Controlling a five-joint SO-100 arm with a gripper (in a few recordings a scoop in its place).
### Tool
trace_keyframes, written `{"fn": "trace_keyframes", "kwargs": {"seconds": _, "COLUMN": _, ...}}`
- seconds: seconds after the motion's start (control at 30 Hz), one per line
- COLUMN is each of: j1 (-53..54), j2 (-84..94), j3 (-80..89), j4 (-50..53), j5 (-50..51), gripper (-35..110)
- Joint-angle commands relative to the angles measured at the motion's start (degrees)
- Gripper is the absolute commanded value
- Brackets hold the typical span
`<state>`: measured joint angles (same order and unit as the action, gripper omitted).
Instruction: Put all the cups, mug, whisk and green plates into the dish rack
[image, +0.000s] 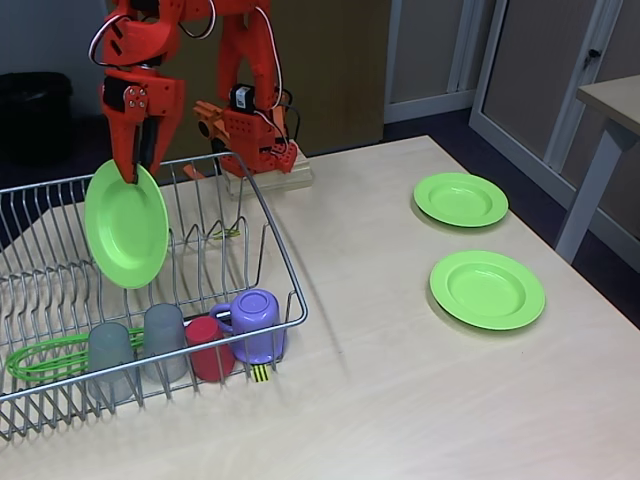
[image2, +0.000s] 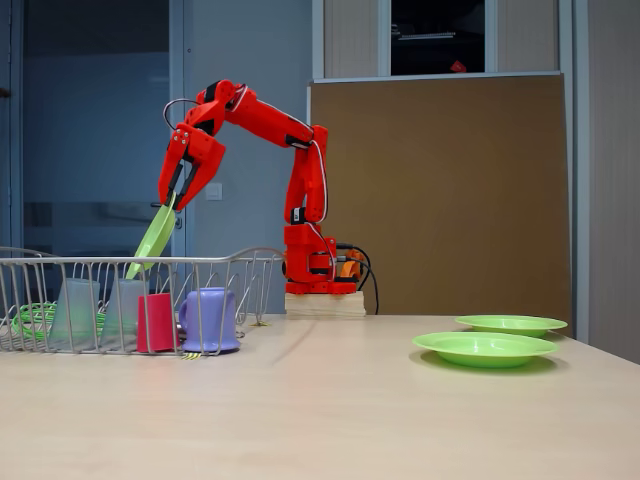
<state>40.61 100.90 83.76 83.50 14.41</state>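
Above the dish rack (image: 285, 262), the orange arm's hand (image: 133, 170) pinches the top rim of a lime-green plate (image: 127, 226), its fingers narrowed onto the edge; in the other fixed view the hand (image2: 178, 196) holds this plate (image2: 153, 240) tilted, with the lower edge dipping inside the rack (image2: 250, 258) among the upright prongs. Along the rack's front edge stand two upturned translucent grey cups (image: 109, 352) (image: 164, 335), then the red cup (image: 210, 345) and the lilac mug (image: 256, 322) at the corner nearest the striped yellow-and-black tag (image: 260, 374). At the rack's left end, behind the grey cups, lies the green-wired whisk (image: 45, 358). From the side, the grey cups (image2: 76, 310) (image2: 122, 310), the red cup (image2: 155, 322) and the mug (image2: 210, 318) show in the same order through the wires. Well apart from the rack, on the pale wooden table (image: 380, 380), two more green plates lie flat: one farther from the rack (image: 461, 198) and one nearer the table's front (image: 487, 288). The side view shows the pair (image2: 484, 347) (image2: 510, 324) close together.
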Motion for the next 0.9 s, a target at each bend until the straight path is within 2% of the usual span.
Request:
{"fn": "trace_keyframes", "kwargs": {"seconds": 0.0, "j1": -0.88, "j2": 2.9, "j3": -2.72, "j4": 1.05, "j5": 0.97, "gripper": 0}}
{"fn": "trace_keyframes", "kwargs": {"seconds": 0.37, "j1": -2.81, "j2": 3.6, "j3": -6.15, "j4": 3.78, "j5": 1.76, "gripper": 0}}
{"fn": "trace_keyframes", "kwargs": {"seconds": 0.87, "j1": -1.67, "j2": 5.1, "j3": -0.53, "j4": 1.76, "j5": 1.32, "gripper": 0}}
